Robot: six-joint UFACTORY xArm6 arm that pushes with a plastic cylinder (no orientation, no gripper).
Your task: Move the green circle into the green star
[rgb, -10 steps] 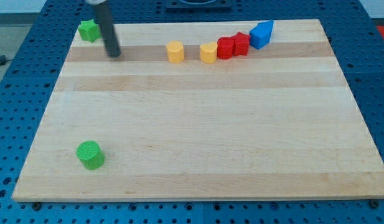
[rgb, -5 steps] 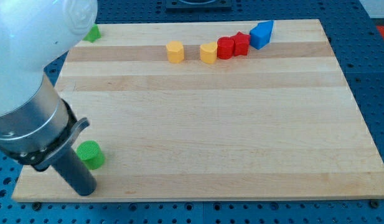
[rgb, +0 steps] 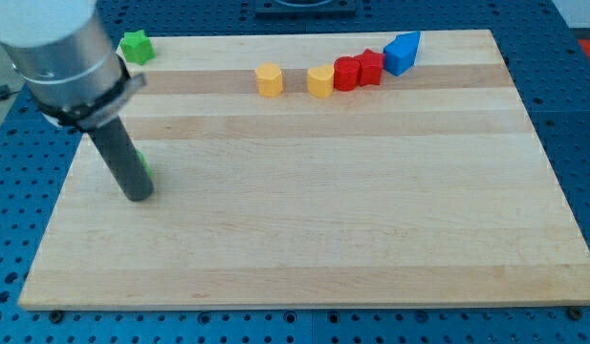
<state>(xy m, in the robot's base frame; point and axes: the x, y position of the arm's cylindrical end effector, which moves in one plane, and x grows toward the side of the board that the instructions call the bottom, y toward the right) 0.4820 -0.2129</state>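
The green star (rgb: 136, 46) sits at the board's top left corner. The green circle (rgb: 142, 162) is almost wholly hidden behind my rod; only a thin green sliver shows on the rod's right side, at the left of the board. My tip (rgb: 139, 194) rests on the board just below that sliver, touching or very close to the circle. The arm's grey body covers the board's upper left edge.
Near the view's top stand a yellow block (rgb: 269, 79), a second yellow block (rgb: 320, 81), two red blocks (rgb: 346, 73) (rgb: 370, 66) and a blue block (rgb: 402, 52) in a rising row. The wooden board (rgb: 314, 229) lies on a blue perforated table.
The green circle has moved from the lower left up the board toward the star. My rod went from the top left down to the bottom left, then up behind the circle.
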